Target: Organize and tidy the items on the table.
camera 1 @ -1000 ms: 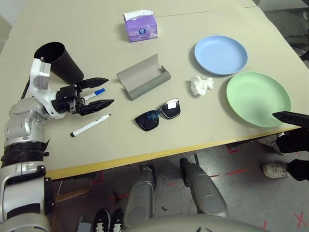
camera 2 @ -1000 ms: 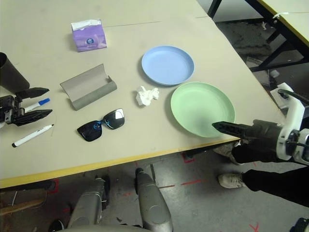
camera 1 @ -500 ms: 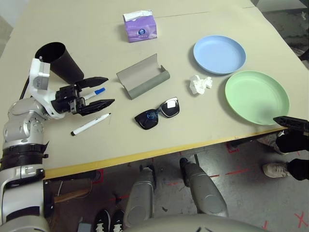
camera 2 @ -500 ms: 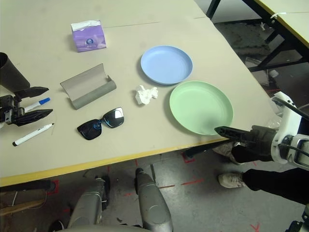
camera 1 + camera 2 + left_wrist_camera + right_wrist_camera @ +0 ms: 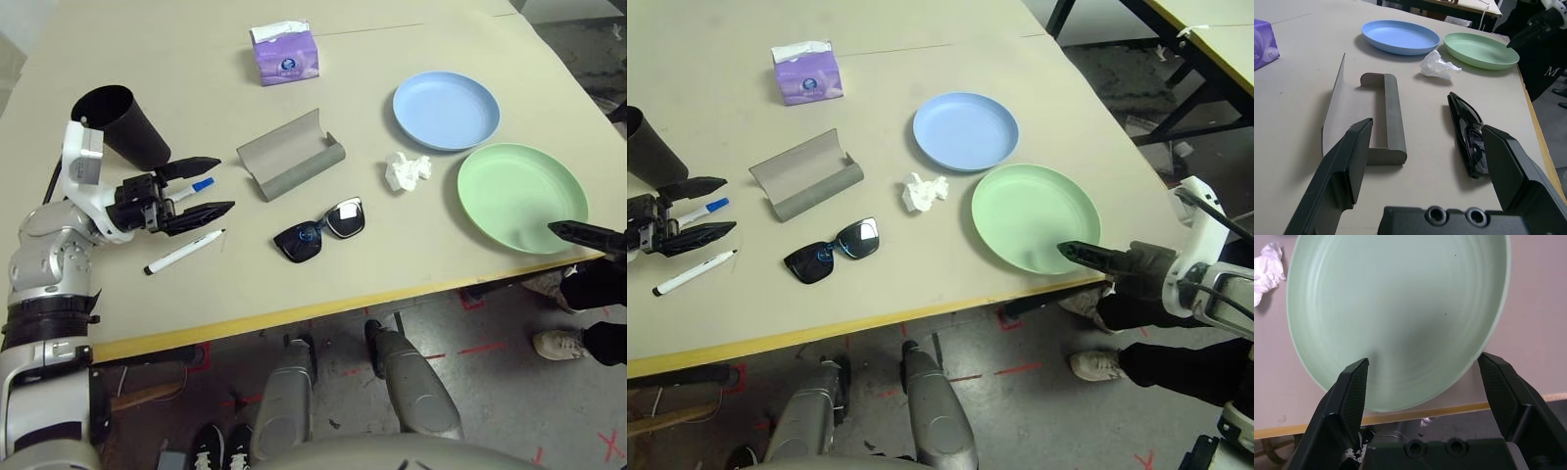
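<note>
On the left of the table, my left gripper is open, its fingers either side of the blue-capped marker. The black-capped marker lies just in front of it, and the black cup stands upright behind it. The grey glasses case stands open mid-table, with the black sunglasses in front of it. A crumpled tissue lies beside the blue plate. My right gripper hovers open over the near rim of the green plate. At the back sits the purple tissue box.
The yellow front edge runs close to the green plate and my right gripper. Beyond the edge on the right are a person's dark trousers and white shoe on the floor. More tables stand at the far right.
My right gripper has edged slightly farther in over the green plate's near rim. The left arm and the items have not moved.
</note>
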You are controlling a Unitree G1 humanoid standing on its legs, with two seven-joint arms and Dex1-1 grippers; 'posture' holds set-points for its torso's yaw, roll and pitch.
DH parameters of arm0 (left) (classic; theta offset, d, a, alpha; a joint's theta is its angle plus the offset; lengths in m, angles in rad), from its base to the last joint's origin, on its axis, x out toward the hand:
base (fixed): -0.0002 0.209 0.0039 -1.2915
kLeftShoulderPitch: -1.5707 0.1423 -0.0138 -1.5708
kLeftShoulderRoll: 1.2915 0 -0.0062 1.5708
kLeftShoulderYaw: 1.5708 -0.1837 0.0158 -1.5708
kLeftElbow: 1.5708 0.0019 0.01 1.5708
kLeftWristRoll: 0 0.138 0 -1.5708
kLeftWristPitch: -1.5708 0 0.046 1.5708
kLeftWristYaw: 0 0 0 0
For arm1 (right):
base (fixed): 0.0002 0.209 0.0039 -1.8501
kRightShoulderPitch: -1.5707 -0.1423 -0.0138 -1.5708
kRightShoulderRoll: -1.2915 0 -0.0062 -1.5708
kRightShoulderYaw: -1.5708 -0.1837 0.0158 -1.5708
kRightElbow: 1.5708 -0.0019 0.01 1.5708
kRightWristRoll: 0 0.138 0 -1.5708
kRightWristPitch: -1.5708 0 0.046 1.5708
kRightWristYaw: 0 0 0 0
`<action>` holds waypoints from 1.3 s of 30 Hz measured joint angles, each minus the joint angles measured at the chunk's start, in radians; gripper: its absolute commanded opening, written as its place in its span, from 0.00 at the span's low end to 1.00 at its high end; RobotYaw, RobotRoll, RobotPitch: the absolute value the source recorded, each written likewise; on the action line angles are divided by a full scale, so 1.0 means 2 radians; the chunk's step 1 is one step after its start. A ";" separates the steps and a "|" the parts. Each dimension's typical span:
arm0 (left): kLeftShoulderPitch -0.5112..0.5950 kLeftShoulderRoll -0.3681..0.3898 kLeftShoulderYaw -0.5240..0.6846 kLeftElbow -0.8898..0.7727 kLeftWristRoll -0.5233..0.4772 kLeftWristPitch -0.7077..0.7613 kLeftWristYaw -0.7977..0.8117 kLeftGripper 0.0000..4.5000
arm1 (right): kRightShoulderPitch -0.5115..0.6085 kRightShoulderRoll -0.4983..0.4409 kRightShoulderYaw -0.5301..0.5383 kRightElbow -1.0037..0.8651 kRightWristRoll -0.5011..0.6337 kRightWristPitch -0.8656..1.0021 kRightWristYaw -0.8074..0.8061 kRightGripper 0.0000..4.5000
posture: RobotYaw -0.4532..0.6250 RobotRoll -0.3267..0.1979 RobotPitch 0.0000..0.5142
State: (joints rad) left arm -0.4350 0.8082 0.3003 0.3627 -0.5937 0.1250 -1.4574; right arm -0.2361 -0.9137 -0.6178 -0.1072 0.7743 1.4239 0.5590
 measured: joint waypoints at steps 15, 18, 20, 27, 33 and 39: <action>0.001 0.001 0.004 -0.006 -0.001 0.000 0.008 1.00 | 0.006 0.008 0.006 0.016 -0.005 -0.029 0.000 0.91 | 0.21 0.62 0.52; 0.001 0.001 0.005 -0.008 -0.002 0.000 0.009 1.00 | 0.009 0.009 0.006 0.018 -0.005 -0.030 0.000 0.70 | 0.21 0.62 0.51; 0.001 0.001 0.006 -0.010 -0.002 0.000 0.011 1.00 | 0.009 0.009 0.006 0.018 -0.005 -0.031 -0.001 0.52 | 0.21 0.62 0.51; -0.002 0.001 0.006 -0.019 -0.003 0.000 0.018 1.00 | 0.000 0.011 0.005 0.019 -0.003 -0.035 -0.004 0.00 | 0.21 0.62 0.50; -0.005 0.000 0.007 -0.022 -0.003 0.000 0.022 1.00 | -0.009 0.011 0.003 0.019 0.000 -0.038 -0.001 0.00 | 0.22 0.62 0.50; 0.007 -0.005 0.008 -0.028 -0.005 0.000 0.027 1.00 | -0.022 0.011 0.005 0.021 0.001 -0.033 -0.001 0.00 | 0.22 0.62 0.51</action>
State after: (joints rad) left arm -0.4209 0.7980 0.3166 0.3057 -0.6032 0.1247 -1.4035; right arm -0.2799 -0.8909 -0.6080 -0.0651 0.7773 1.3589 0.5570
